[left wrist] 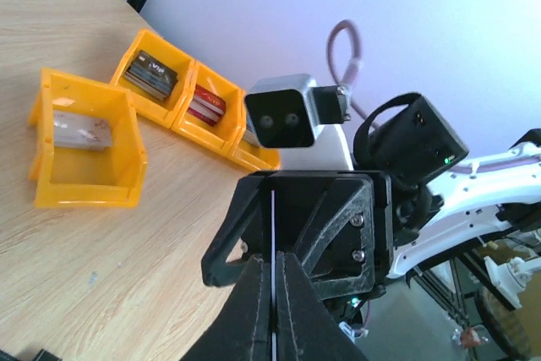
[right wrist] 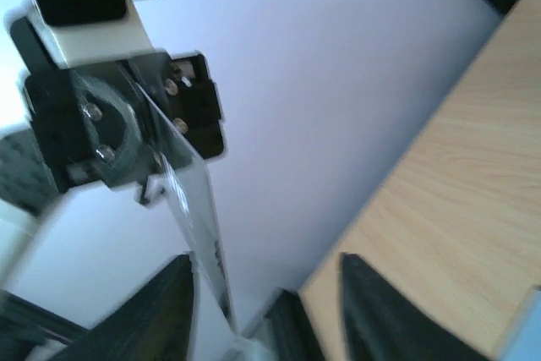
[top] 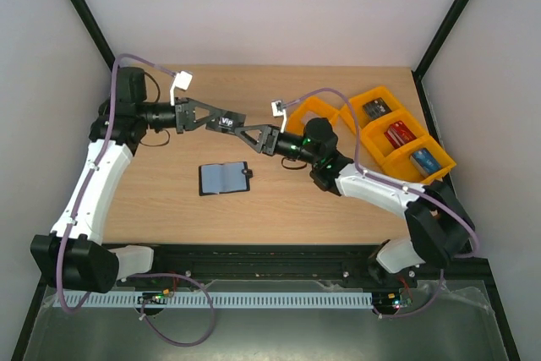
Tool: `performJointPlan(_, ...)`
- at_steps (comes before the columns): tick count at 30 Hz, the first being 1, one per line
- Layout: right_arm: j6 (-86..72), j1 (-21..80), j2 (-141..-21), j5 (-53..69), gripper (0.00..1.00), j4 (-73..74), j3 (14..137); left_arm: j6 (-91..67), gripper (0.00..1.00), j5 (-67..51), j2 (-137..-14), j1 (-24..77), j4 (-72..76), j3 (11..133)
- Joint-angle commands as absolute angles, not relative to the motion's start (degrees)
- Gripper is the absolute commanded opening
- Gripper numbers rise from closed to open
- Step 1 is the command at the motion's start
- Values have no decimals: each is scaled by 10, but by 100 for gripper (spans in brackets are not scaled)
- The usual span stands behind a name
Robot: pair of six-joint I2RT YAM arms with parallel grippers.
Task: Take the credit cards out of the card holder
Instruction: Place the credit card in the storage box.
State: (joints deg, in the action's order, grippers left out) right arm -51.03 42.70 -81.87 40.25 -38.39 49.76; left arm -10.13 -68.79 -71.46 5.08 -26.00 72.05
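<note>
Left hand: the left gripper is pinched together on a dark card with pale lettering. It holds the card up in the air over the table, between the two arms.
Right hand: the right gripper stands nose to nose with the left. Its fingers are spread apart, and the card runs down close beside one of them. I cannot tell whether it touches, but it is not pinched there.
Card holder: the card holder lies open and flat on the wood, nearer the arm bases than the grippers are. Its pale pockets face up and neither arm touches it. Whether more cards sit inside I cannot make out.
Trays: the orange trays stand well off to the right arm's side, with cards lying in several.
Step in hand: I would say one card is passing from arm to arm, with the left alone bearing it.
Doing it well: the right should close its fingers on the card to take it from the left. The left should stay firm and level until the right has gripped the card.
Risk: the card is thin and slick and only one end is gripped. A sideways nudge could twist it loose.
</note>
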Motion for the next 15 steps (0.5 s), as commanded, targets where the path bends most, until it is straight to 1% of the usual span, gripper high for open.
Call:
performJointPlan(1,-673,440,-846,377,34,-649,491,-180,2,-686,-719,54,-198,713)
performJointPlan(2,-678,442,-852,375,28,-654,493,-181,2,-685,-719,54,-197,711)
performJointPlan(5,-690,445,-864,368,4,-667,494,-185,2,-686,-720,54,-193,707)
performJointPlan(6,-692,445,-864,364,2,-671,491,-186,2,-684,-720,54,-193,707)
performJointPlan(8,-686,443,-855,347,2,-647,487,-186,2,-663,-719,53,-196,704)
performJointPlan(9,-680,438,-845,329,2,-611,488,-189,13,-636,-718,52,-202,702)
performJointPlan(10,-675,426,-834,302,2,-563,488,-189,49,-606,-716,49,-208,696)
performJointPlan(11,-668,400,-817,280,2,-470,491,-186,88,-574,-714,43,-214,690)
performJointPlan(12,-659,372,-800,260,2,-386,495,-184,98,-540,-711,37,-217,679)
performJointPlan(15,-576,256,-752,200,2,-144,516,-200,99,-484,-701,5,-200,627)
